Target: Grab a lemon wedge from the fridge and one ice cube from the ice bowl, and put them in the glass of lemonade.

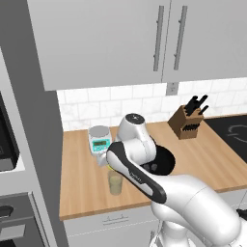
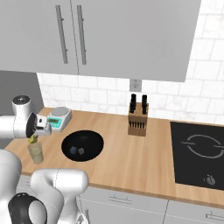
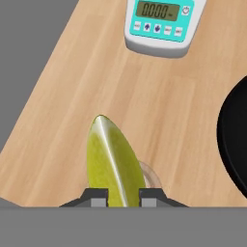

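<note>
Yellow and glossy, the lemon wedge [image 3: 110, 161] sits pinched between the two dark finger tips of the gripper [image 3: 122, 197], which is closed on it, the wedge's point standing up toward twelve o'clock in the hand view. Directly beneath it a sliver of the rim of the glass of lemonade [image 3: 149, 176] peeks out at about four o'clock of the wedge; in the right base view the glass [image 2: 36, 153] stands on the counter [image 2: 131, 153] just under the gripper [image 2: 33, 139], near the front edge. At two o'clock of the glass lies the ice bowl [image 2: 82, 145], with small cubes inside; behind the glass, at twelve o'clock, stands the white scale [image 3: 158, 25] with its teal face.

By my judgement the wedge is ready to be dropped, and the risk lies in alignment: the rim shows off to one side of the wedge, so if released off-centre the wedge could strike the rim and skid onto the wood, or a low descent could tip the glass
</note>
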You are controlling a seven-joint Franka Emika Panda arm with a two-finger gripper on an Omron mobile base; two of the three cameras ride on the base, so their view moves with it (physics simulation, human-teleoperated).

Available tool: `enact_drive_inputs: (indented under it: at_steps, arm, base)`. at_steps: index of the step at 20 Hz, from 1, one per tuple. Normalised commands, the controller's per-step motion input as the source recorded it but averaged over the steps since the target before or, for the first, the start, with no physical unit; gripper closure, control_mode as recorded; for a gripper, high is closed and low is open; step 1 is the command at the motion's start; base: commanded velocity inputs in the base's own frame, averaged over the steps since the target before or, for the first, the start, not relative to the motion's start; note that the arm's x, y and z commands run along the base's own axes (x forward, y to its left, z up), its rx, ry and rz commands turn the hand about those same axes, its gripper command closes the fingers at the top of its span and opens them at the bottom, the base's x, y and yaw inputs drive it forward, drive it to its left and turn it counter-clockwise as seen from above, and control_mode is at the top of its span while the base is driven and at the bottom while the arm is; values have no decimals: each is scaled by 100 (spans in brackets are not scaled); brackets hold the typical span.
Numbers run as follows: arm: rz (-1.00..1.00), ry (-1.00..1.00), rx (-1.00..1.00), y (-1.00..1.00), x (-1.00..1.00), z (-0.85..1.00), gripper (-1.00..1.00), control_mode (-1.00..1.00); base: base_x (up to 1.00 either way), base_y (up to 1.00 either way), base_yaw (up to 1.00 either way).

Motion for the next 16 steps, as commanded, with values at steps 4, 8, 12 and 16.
enact_drive_inputs:
  at_steps: [4, 8, 12, 16]
  arm:
    - [0, 0, 0, 0, 0, 0, -100, -100]
    - [0, 0, 0, 0, 0, 0, -100, -100]
    - [0, 0, 0, 0, 0, 0, -100, -100]
    - [0, 0, 0, -3, -8, 24, -100, -100]
  base:
    - [0, 0, 0]
    - [0, 0, 0]
    - [0, 0, 0]
    - [0, 0, 0]
